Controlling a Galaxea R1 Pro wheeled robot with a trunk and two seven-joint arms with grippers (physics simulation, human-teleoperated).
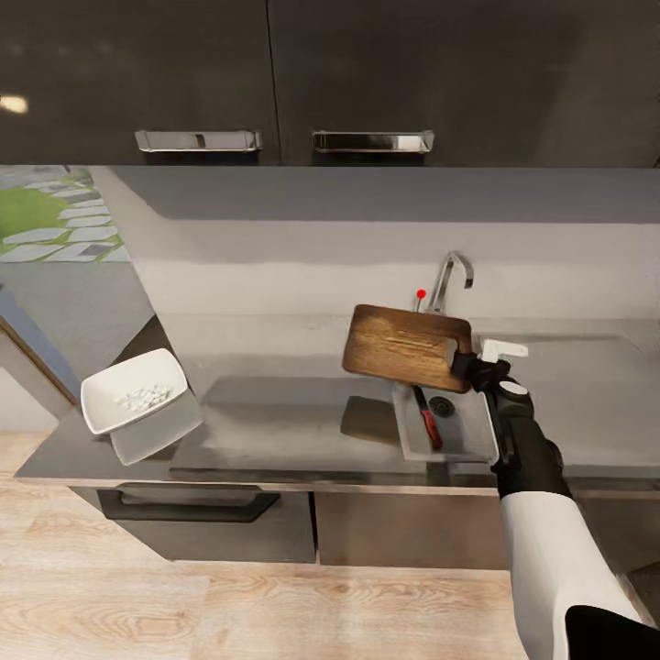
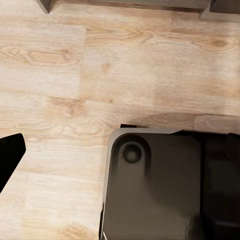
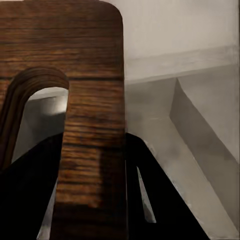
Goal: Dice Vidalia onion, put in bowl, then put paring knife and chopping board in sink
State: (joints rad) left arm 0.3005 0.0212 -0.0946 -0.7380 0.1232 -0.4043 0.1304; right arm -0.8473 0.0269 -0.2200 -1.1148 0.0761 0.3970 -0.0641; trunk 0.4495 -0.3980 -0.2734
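Our right hand (image 1: 469,365) is clamped on the handle end of the chopping board (image 1: 403,346), carrying it in the air above the sink (image 1: 467,438), tilted, with the tap (image 1: 449,280) just behind. We see the paring knife (image 1: 427,420) already lying in the basin beside the drain. On the worktop (image 1: 275,431), well apart to the left, the bowl (image 1: 135,390) holds pale diced pieces. We judge only the board's lowering and release remain. Of our left hand we cannot tell the state; its camera looks down at the floor (image 2: 75,75).
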